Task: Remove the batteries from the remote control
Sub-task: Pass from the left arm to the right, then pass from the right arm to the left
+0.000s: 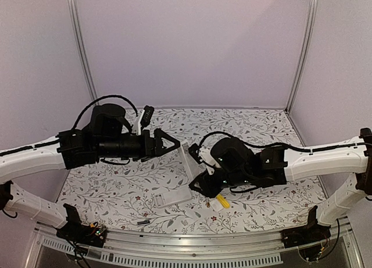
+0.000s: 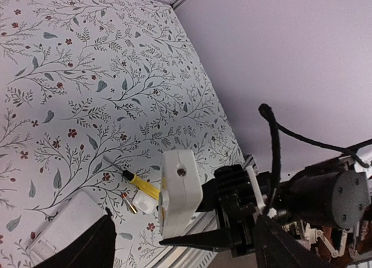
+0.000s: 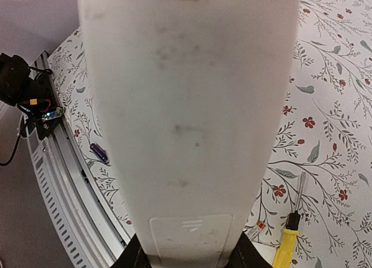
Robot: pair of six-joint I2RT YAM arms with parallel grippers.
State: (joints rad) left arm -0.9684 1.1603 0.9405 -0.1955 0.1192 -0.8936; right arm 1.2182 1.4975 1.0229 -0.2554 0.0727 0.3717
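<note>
Over the middle of the flower-patterned table [image 1: 116, 186], the right gripper [image 1: 202, 182] grips the lower end of a long white plastic remote control [image 1: 189, 160]. The remote is tilted up off the surface, and a cover panel shows near the gripped end. Just left of it hangs the left gripper [image 1: 174, 143], jaws spread wide, holding nothing and clear of the remote. Down on the table, a dark bluish cylindrical battery [image 1: 143, 221] lies alone near the metal front rail [image 1: 192, 245] — well apart from the remote. A small red-orange battery [image 2: 129, 203] lies just beside the yellow-handled, black-tipped screwdriver [image 1: 222, 202] — close under the right gripper. A second white plastic slab [image 1: 174, 195] lies flat next to the held remote's lower end.
</note>
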